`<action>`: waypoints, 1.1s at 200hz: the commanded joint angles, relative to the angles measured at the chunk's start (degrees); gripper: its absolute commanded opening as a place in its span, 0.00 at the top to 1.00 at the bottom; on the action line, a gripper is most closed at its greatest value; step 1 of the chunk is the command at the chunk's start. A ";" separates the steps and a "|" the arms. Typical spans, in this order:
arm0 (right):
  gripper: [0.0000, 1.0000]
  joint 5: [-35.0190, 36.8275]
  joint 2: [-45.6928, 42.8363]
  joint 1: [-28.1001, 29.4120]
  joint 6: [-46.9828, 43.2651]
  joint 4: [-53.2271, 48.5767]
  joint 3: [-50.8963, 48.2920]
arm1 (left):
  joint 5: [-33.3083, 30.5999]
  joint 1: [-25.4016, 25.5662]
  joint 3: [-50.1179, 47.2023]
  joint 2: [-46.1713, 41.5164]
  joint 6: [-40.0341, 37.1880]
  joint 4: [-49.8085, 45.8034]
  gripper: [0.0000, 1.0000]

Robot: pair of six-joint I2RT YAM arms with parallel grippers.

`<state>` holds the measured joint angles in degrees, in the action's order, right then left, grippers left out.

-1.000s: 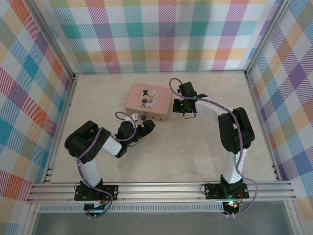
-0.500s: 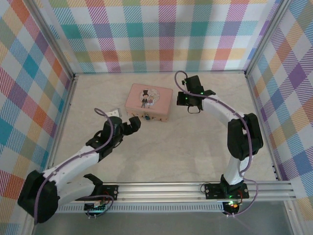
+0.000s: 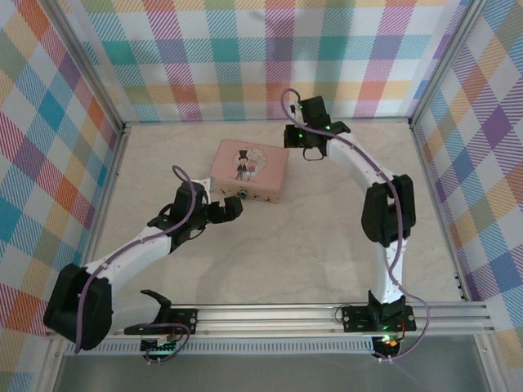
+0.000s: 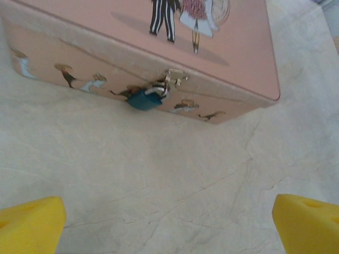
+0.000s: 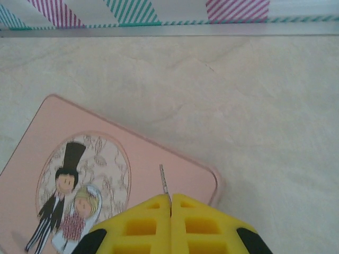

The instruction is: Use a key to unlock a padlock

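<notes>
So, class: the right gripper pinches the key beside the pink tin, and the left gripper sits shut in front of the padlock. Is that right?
Not quite. The left gripper is open, not shut: the left wrist view shows its yellow fingertips far apart, facing the padlock on the tin. The right gripper does pinch the key beside the tin.

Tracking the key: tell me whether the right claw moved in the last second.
Yes. The right claw has shifted toward the back wall, from beside the pink tin at its right edge to its far right corner.
</notes>
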<state>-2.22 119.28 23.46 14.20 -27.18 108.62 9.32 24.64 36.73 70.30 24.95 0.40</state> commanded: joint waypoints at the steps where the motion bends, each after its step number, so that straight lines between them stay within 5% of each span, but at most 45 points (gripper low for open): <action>1: 1.00 -1.29 5.50 -0.08 -1.97 -5.31 7.16 | 6.88 -1.59 -1.55 4.01 -1.66 8.99 0.00; 91: 1.00 -1.90 23.57 -0.08 -3.71 -14.38 32.74 | 9.90 -2.06 2.29 23.96 -3.53 30.34 0.00; 153: 1.00 -1.95 26.70 -0.08 -4.70 -13.87 34.12 | 11.21 -1.97 4.73 34.10 -4.46 41.88 0.00; 220: 1.00 -2.33 28.73 0.18 -5.95 -14.12 33.83 | 19.81 0.31 10.68 38.32 -6.99 40.16 0.00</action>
<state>-3.49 146.47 23.27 9.74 -39.55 140.92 23.70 23.40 44.07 107.09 20.69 38.98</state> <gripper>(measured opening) 0.065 0.998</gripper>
